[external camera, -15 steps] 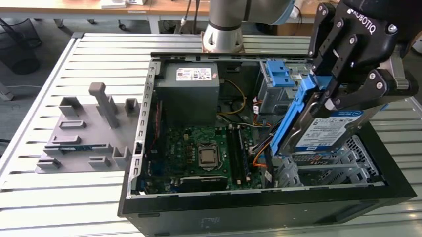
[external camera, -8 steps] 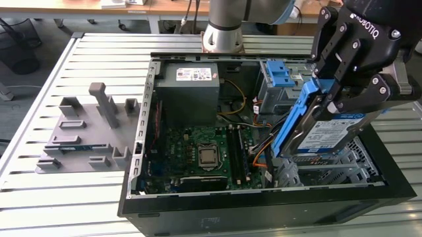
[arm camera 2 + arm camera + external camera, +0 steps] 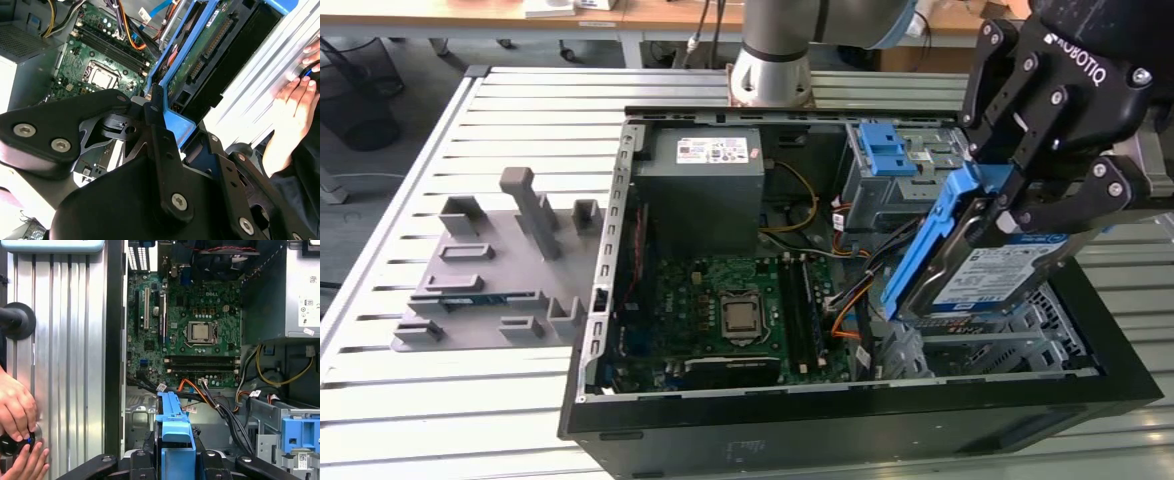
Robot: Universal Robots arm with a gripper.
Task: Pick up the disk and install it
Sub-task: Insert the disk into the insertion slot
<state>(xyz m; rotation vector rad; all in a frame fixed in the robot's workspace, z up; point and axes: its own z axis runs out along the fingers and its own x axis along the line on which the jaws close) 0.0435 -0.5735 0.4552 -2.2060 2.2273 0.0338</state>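
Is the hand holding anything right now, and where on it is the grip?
Yes. The hand is shut on the disk, gripping its upper end across the blue rails; the disk hangs tilted above the open computer case.

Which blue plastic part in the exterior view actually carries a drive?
The blue rails around the silver, white-and-blue-labelled hard drive held tilted in the black gripper over the open black case. The small blue latch tabs on the grey metal cage hold no drive.
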